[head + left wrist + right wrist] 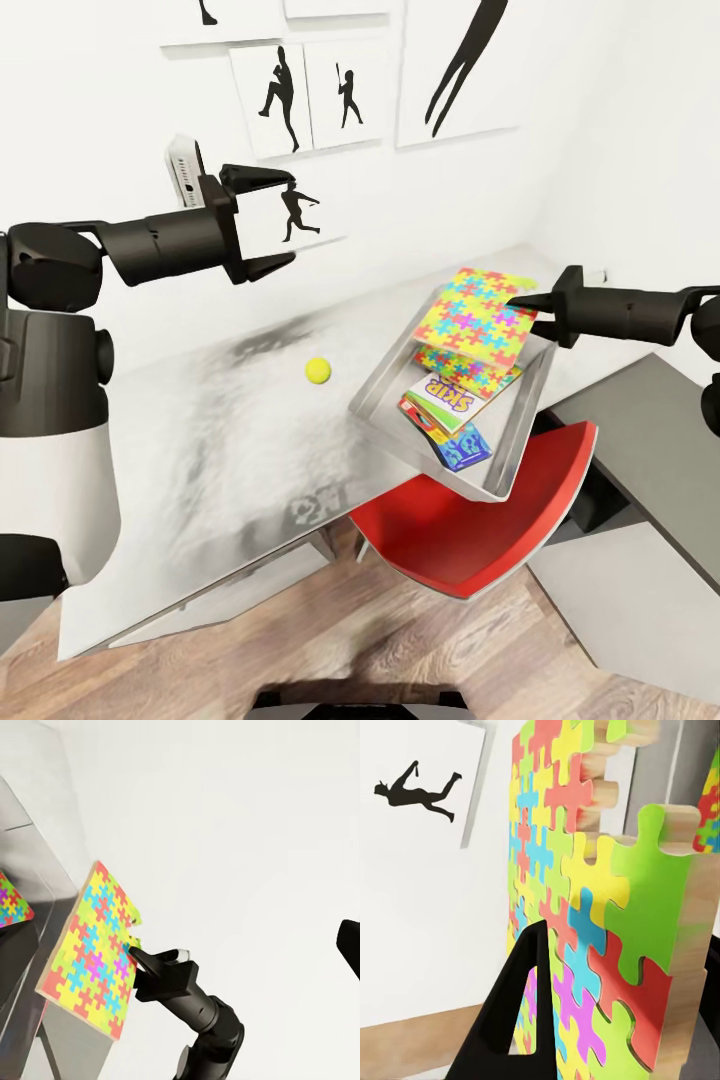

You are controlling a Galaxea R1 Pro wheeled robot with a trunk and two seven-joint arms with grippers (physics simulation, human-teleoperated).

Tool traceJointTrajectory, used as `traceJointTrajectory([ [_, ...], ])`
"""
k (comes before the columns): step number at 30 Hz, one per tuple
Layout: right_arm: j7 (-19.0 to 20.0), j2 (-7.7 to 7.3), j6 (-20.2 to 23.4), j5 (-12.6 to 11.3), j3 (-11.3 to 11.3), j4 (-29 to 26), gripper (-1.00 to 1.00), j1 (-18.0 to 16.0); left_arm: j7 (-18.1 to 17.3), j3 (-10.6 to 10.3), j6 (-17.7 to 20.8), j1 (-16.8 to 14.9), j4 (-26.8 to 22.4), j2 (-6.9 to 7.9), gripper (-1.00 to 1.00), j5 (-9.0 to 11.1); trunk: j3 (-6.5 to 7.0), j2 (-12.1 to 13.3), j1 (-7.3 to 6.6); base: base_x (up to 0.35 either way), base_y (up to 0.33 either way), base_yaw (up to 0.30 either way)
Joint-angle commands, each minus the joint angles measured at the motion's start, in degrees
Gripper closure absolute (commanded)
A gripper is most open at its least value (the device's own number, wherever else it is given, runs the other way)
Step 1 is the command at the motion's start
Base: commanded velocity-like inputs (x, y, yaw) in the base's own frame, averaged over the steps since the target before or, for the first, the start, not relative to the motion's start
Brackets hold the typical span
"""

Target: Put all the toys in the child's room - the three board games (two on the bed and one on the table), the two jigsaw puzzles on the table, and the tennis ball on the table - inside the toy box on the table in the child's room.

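While right gripper [528, 300]: pinching jigsaw puzzle [477, 313] by its edge, above toy box [388, 400];
left gripper [283, 221]: spread, holding nothing;
tennis ball [318, 371]: on table [200, 440], beside box

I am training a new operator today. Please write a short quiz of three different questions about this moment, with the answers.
1. True or false: the tennis ball already lies inside the toy box.
2. The right gripper is shut on: A) the Skip-Bo box, B) a jigsaw puzzle, C) nothing.
3. Fill in: the left gripper is ____ and holds nothing.

Key:
1. False; it lies on the table beside the box.
2. B; the upper jigsaw puzzle, held above the box.
3. Open.
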Motion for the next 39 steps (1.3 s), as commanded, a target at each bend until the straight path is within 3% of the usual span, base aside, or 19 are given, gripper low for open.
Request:
traceJointTrajectory([
  [1, -0.47, -0.03, 0.1, -0.41, 0.02, -0.01, 1.0, -0.08, 0.52, 0.0, -0.04, -0.07, -0.01, 0.02, -1.0, 0.5, -0.09, -0.1, 0.03, 0.0, 0.002, 0.0],
  [6, -0.68, 0.14, -0.15, 0.82, -0.42, 0.03, 1.0, 0.01, 0.51, 0.0, -0.01, 0.09, 0.01, 0.13, -1.0, 0.5, -0.09, -0.1, 0.03, 0.0, 0.0, 0.0],
  [16, -0.69, 0.88, -0.29, 6.22, -0.46, 0.06, 1.0, 0.72, 0.51, 0.0, 0.01, 0.45, 0.01, 0.2, -1.0, 0.5, -0.09, -0.1, 0.03, 0.0, 0.0, 0.0],
  [26, -0.43, 1.62, -0.3, 7.68, -0.27, 0.09, 1.0, 2.1, 0.49, 0.0, 0.01, 0.6, 0.02, 0.21, -1.0, 0.5, -0.09, -0.1, 0.03, 0.0, 0.0, 0.0],
  [33, -0.41, 3.83, -0.25, 8.31, -0.09, 0.21, 1.0, 3.17, 0.47, 0.0, 0.01, 0.69, 0.02, 0.21, -1.0, 0.5, -0.09, -0.1, 0.03, 0.0, 0.0, 0.0],
  [39, -0.41, 4.75, -0.2, 9.35, -0.03, 0.28, 1.0, 3.58, 0.49, 0.0, 0.01, 0.71, 0.02, 0.21, -1.0, 0.5, -0.09, -0.1, 0.03, 0.0, 0.0, 0.0],
])
